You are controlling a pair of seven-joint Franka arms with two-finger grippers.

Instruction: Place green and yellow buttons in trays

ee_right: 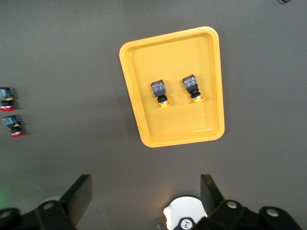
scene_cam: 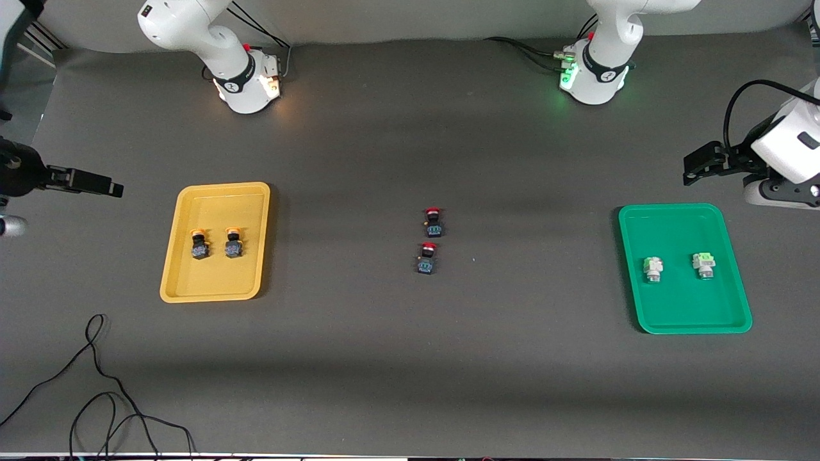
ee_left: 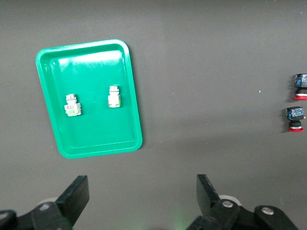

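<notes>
Cable loops nearest me on the dark table. I see two yellow buttons in the yellow tray, two green buttons in the green tray, red buttons between. Both arms wait high: left gripper and right gripper, fingers apart.

Mid-table obstacles: two red-capped switches

I see both arms waiting, raised at their own ends of the counter; left pincer and right pincer each hang with fingers spread wide.
</notes>
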